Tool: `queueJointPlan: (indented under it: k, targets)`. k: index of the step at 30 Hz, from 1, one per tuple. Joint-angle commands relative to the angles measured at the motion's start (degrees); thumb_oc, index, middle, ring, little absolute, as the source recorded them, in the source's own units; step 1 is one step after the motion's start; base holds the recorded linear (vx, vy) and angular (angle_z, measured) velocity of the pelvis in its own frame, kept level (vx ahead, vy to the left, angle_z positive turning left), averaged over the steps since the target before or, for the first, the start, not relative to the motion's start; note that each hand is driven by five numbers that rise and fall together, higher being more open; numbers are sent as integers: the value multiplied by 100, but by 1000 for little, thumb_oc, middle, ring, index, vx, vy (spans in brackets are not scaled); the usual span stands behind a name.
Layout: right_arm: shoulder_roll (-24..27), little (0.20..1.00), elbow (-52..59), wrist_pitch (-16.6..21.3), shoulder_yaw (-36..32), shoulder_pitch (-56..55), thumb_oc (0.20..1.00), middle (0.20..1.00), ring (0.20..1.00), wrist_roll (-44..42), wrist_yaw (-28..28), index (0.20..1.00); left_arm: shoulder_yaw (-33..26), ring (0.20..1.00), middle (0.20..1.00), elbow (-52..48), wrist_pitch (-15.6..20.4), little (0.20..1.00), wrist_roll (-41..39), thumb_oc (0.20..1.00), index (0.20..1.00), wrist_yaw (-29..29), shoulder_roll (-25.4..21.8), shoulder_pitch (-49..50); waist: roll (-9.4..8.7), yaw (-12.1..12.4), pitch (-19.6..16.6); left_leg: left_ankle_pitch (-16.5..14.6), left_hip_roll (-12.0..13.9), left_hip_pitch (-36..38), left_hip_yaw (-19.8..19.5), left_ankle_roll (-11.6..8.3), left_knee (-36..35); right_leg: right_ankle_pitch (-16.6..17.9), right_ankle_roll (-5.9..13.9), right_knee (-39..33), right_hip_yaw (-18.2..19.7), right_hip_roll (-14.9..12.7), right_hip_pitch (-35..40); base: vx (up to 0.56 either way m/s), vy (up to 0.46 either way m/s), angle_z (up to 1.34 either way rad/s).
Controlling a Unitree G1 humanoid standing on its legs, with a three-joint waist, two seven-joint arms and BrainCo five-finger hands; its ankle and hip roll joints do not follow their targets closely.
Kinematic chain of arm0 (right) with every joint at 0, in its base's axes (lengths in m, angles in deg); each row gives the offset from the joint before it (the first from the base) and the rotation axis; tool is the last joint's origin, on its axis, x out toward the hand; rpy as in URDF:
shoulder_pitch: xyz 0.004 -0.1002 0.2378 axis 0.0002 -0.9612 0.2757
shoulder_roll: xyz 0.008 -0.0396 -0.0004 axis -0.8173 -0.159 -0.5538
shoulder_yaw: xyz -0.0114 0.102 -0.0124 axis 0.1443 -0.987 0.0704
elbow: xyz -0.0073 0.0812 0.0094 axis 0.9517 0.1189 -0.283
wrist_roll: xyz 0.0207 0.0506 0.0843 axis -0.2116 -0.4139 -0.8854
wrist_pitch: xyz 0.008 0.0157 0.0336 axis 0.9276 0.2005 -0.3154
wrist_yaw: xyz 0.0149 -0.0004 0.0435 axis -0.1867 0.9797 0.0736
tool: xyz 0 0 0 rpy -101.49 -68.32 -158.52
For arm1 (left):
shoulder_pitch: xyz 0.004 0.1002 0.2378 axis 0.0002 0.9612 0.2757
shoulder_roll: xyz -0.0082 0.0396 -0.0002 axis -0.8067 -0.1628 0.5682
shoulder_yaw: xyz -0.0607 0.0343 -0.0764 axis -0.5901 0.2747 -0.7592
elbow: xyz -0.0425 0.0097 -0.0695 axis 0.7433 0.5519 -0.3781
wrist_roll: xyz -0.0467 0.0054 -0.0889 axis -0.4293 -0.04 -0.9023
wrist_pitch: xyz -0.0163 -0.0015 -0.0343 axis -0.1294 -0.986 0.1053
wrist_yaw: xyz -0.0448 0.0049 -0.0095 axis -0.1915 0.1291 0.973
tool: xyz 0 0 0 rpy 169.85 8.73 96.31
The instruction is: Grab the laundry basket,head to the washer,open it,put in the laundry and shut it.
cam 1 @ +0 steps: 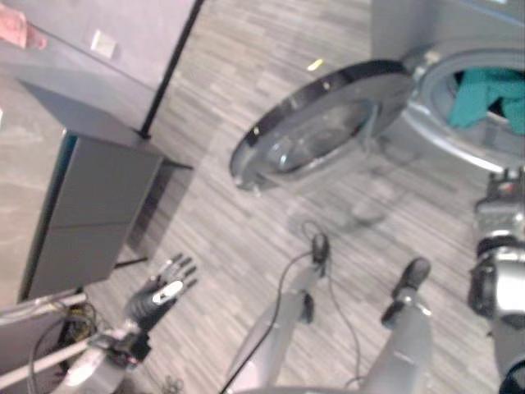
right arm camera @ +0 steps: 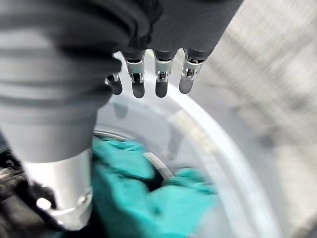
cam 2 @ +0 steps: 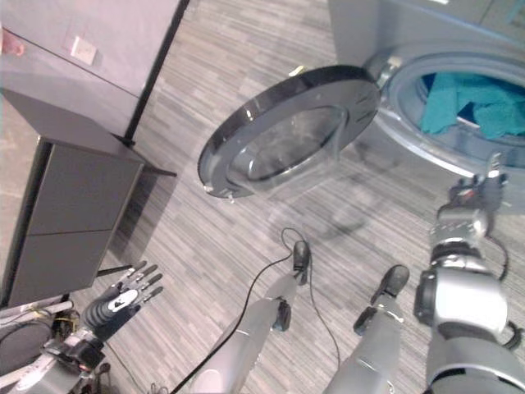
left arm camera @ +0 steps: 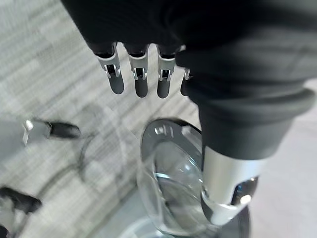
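Laundry, a heap of teal-green cloth, is lying inside the round drum of the silver-grey front-loading washer at about one o'clock from me, so the loading step looks done. The washer's round glass door with its dark chrome-edged rim is swinging wide open toward eleven o'clock, clear of the mouth, which is why nothing is blocking the drum.

I am holding my right robot hand just before the lower rim of the opening, fingers straight and apart, gripping nothing. My left robot hand is hanging low at eight o'clock, fingers spread and empty; I judge it free to reach the door and push it shut.

The floor of grey striped planks is running under everything. A dark grey cabinet is standing at ten o'clock against a pale wall.
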Motion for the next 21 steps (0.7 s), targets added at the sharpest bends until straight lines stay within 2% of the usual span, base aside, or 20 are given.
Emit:
queueJointPlan:
  k: [1, 3, 5, 7, 8, 11, 12, 15, 17, 18, 20, 21]
  targets:
    - [-431, 1000, 121, -86, -185, -1230, 1000, 1000, 1000, 382, -141, 1000, -50, 1000, 1000, -65, 137, 1000, 337, 1000, 1000, -3, 360, 143, -119, 95, 80, -625, -190, 755, 19, 100, -802, -622, 211, 148, -210, 127, 751, 37, -90, -4]
    - [-675, 1000, 136, -152, -225, -1638, 1000, 1000, 1000, 485, -158, 1000, -100, 1000, 1000, -22, 170, 1000, 464, 1000, 1000, -44, 404, 168, -184, 56, 86, -646, -145, 962, 3, 78, -800, -608, 200, 24, -283, 161, 1025, 35, -61, -1]
    - [-1166, 1000, -72, -408, -297, -2544, 1000, 1000, 1000, 812, -216, 1000, -297, 1000, 1000, 152, 207, 1000, 863, 1000, 1000, -85, 564, 151, -397, -60, 24, -697, -27, 1451, -52, 10, -794, -567, 177, -296, -456, 251, 1686, 73, -126, 5]
    - [-1401, 1000, -231, -560, -352, -3006, 1000, 1000, 1000, 1055, -212, 1000, -447, 1000, 1000, 410, 252, 1000, 1178, 1000, 1000, -166, 675, 106, -525, -144, 15, -727, 50, 1761, -98, -46, -800, -539, 170, -553, -610, 330, 2147, 50, -123, 5]
    - [-1413, 1000, -226, -561, -354, -3023, 1000, 1000, 1000, 1065, -215, 1000, -443, 1000, 1000, 425, 259, 1000, 1194, 1000, 1000, -164, 674, 110, -522, -158, 29, -730, 54, 1793, -111, -51, -802, -531, 169, -588, -631, 341, 2203, 17, -82, -5]
    - [-1611, 1000, -414, -708, -459, -3430, 1000, 1000, 1000, 1416, -193, 1000, -657, 1000, 1000, 931, 361, 1000, 1671, 1000, 1000, -241, 939, -35, -691, -270, -22, -725, 226, 2135, -132, -167, -825, -470, 169, -957, -822, 489, 2778, 17, -136, 2]
    - [-1674, 1000, -551, -734, -460, -3635, 1000, 1000, 1000, 1626, -156, 1000, -743, 1000, 1000, 1326, 379, 1000, 1960, 1000, 1000, -308, 1122, -174, -804, -320, -91, -702, 301, 2293, -145, -260, -825, -440, 151, -1203, -921, 606, 3116, -5, -169, 9]
    - [-1783, 1000, -532, -815, -317, -3892, 1000, 1000, 1000, 2064, -199, 1000, -919, 1000, 1000, 1969, 441, 1000, 2459, 1000, 1000, -399, 1427, -391, -930, -405, -121, -674, 471, 2572, -140, -388, -825, -441, 91, -1463, -1032, 785, 3543, -30, -135, 5]
    - [-1814, 1000, -511, -856, -289, -3937, 1000, 1000, 1000, 2119, -230, 1000, -983, 1000, 1000, 2247, 479, 1000, 2616, 1000, 1000, -480, 1543, -492, -978, -433, -131, -644, 545, 2672, -138, -433, -825, -455, 63, -1528, -1014, 856, 3665, -40, -131, 2]
    - [-1872, 1000, -518, -899, -271, -4029, 1000, 1000, 1000, 2241, -262, 1000, -1146, 1000, 1000, 2698, 475, 1000, 2866, 1000, 1000, -615, 1784, -665, -1107, -432, -209, -609, 703, 2848, -106, -505, -825, -497, 19, -1645, -989, 1000, 3863, -59, -224, 0]
    - [-1916, 1000, -505, -907, -195, -4073, 1000, 1000, 1000, 2324, -288, 1000, -1231, 1000, 1000, 2942, 494, 1000, 2981, 1000, 1000, -667, 1889, -734, -1162, -415, -248, -600, 785, 2959, -77, -556, -825, -506, -2, -1754, -989, 1094, 4027, -32, -179, -13]
    - [-1983, 1000, -468, -946, -99, -4132, 1000, 1000, 1000, 2457, -342, 1000, -1368, 1000, 1000, 3241, 474, 1000, 3209, 1000, 1000, -791, 2115, -776, -1265, -392, -346, -563, 926, 3162, -55, -623, -825, -572, -75, -1872, -954, 1256, 4255, -28, -165, -22]
